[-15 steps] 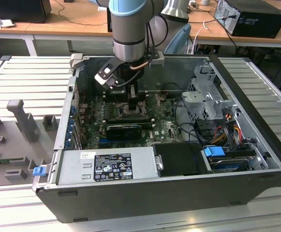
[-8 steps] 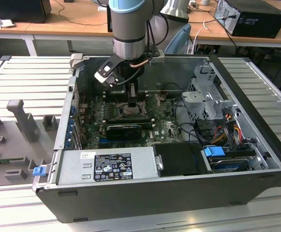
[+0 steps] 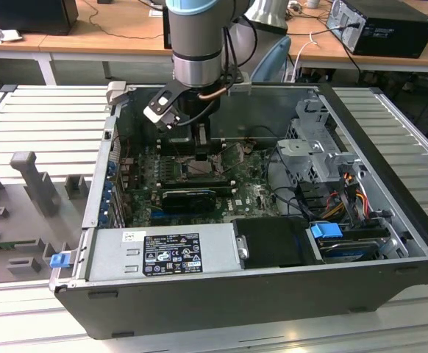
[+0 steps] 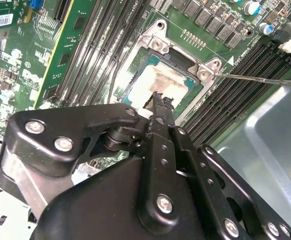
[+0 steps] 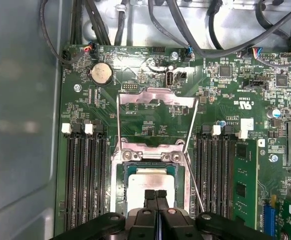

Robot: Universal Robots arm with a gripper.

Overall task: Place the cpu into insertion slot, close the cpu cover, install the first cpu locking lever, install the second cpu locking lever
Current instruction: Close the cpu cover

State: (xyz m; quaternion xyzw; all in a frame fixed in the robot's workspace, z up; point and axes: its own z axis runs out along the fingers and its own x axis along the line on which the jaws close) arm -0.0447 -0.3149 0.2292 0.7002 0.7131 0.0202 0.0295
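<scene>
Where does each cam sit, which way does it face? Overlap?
Exterior view: off-arm, looking down into the open computer case; arm and gripper show.
First wrist view: on the wrist, facing the motherboard squarely; shut gripper tips over the cpu.
Second wrist view: on the wrist, angled along the gripper linkage toward the cpu.
Shared: both wrist views show gripper and cpu.

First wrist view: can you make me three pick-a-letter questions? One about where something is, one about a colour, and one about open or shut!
1. Where is the cpu? A) lying in the insertion slot B) outside the case C) up in the air
2. What colour is the motherboard? A) red B) green C) white
3. How is the end effector? A) spread wide B) shut C) half open
Answers: 1 A, its grey top sits inside the slot; 2 B, green shows all around the slot; 3 B, its two fingertips meet over the cpu.
</scene>
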